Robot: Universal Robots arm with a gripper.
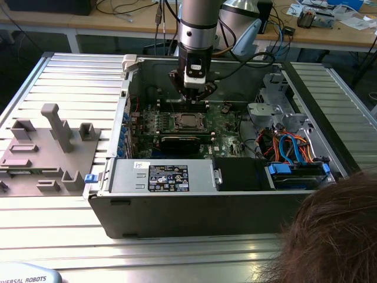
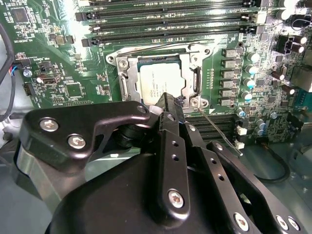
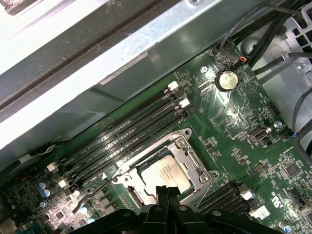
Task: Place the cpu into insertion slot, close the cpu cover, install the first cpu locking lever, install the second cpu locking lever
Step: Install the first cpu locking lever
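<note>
My end effector (image 2: 171, 101), pinched together, hangs at the edge of the cpu (image 2: 157, 80) (seated in the insertion slot (image 2: 161, 59), cpu cover (image 2: 126, 80) down around it)

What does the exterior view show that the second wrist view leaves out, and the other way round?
Exterior view: the whole open computer case, a grey fixture plate at the exterior view's left, the arm, a person's hair. Second wrist view: the cpu cover as a metal frame, a thin wire lever beside it, small capacitors. Both: the seated cpu, the green motherboard, the gripper just above them.
</note>
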